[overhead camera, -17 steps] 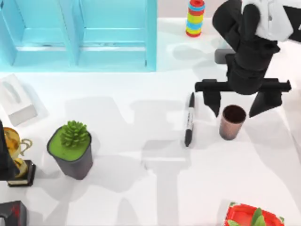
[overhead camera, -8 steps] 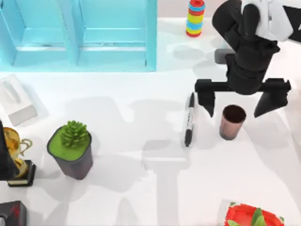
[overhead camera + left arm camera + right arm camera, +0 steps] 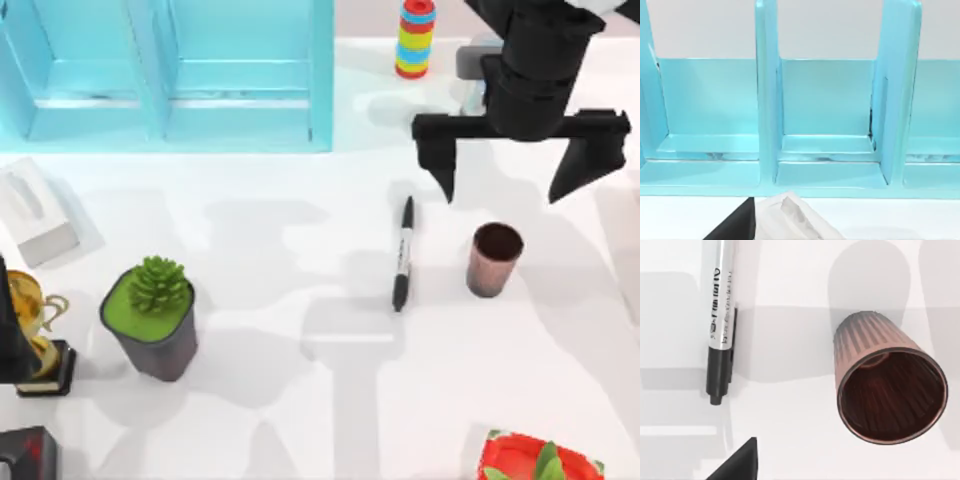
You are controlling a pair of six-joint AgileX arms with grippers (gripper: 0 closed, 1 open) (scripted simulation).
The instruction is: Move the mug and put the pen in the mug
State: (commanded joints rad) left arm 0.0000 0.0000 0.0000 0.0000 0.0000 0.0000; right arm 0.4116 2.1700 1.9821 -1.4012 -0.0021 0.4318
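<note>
Copper-brown and ribbed, the mug (image 3: 494, 258) stands upright on the white surface (image 3: 300, 400) toward the right side, its dark mouth open. My right gripper (image 3: 512, 165) hangs above and behind it, fingers spread wide and empty, one fingertip (image 3: 443, 180) off toward the pen and the other (image 3: 572, 180) out past the mug's far side; neither touches anything. Just left of the mug, apart from it, lies the pen (image 3: 403, 252), flat on the surface, black at both ends with a pale labelled barrel. From the right wrist camera I see the mug (image 3: 887, 382) from above and the pen (image 3: 720, 320) alongside. My left arm sits parked at the left edge, its wrist camera facing the turquoise shelf unit (image 3: 825, 115); I cannot tell how its gripper stands.
</note>
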